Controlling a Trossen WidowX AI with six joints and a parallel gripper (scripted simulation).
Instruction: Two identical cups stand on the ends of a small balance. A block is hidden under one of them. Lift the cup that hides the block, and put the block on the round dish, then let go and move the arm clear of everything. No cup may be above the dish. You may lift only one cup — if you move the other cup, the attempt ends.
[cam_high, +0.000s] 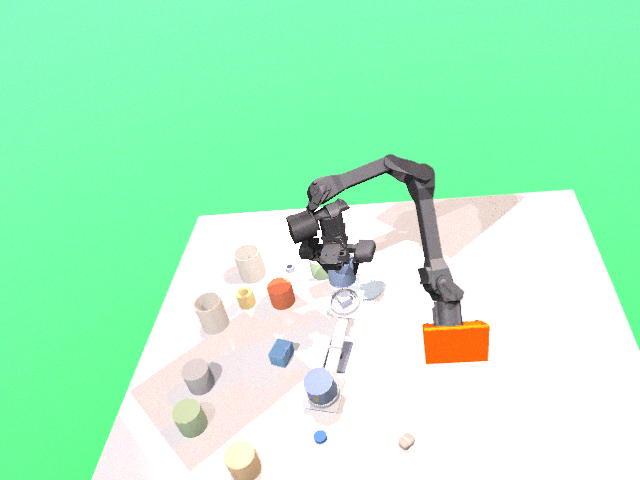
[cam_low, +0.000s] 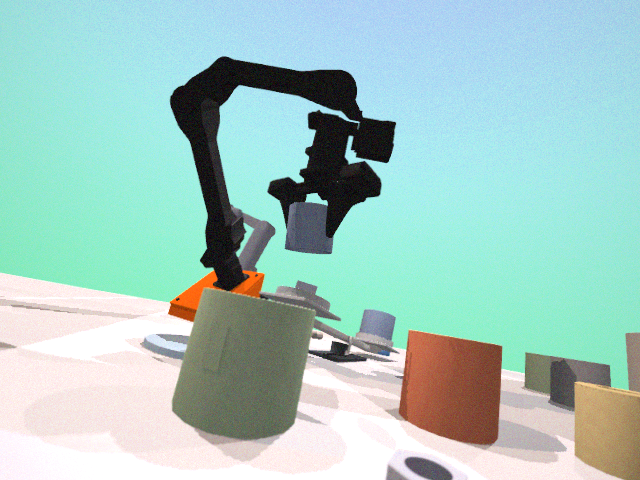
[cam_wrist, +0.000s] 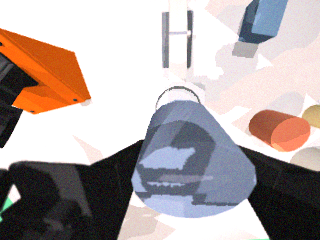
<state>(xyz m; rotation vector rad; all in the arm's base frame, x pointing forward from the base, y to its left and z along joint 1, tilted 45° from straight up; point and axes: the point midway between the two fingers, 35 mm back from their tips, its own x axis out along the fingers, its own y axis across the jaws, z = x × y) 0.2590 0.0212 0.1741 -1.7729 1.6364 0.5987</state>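
My gripper (cam_high: 342, 267) (cam_low: 308, 228) (cam_wrist: 182, 144) is shut on a blue-grey cup (cam_high: 341, 276) (cam_low: 306, 237) (cam_wrist: 185, 200), held in the air above the balance's far end. The small pale block (cam_high: 344, 299) (cam_low: 306, 286) lies uncovered on that end's pan. The balance (cam_high: 339, 334) (cam_wrist: 178, 50) runs from there towards the other cup (cam_high: 320, 387) (cam_low: 378, 324), which stands upright on the opposite pan. The round pale-blue dish (cam_high: 373, 290) (cam_low: 162, 347) lies on the table beside the uncovered pan; nothing shows on its visible part. In the wrist view the held cup hides the block.
A green cylinder (cam_high: 318, 270) (cam_low: 245, 361) stands behind the uncovered pan. A red cylinder (cam_high: 280, 294) (cam_low: 452, 384) (cam_wrist: 280, 130) and a blue block (cam_high: 281, 353) (cam_wrist: 265, 20) are on the balance's left in the top view, with several other cylinders beyond. The orange arm base (cam_high: 456, 345) stands right.
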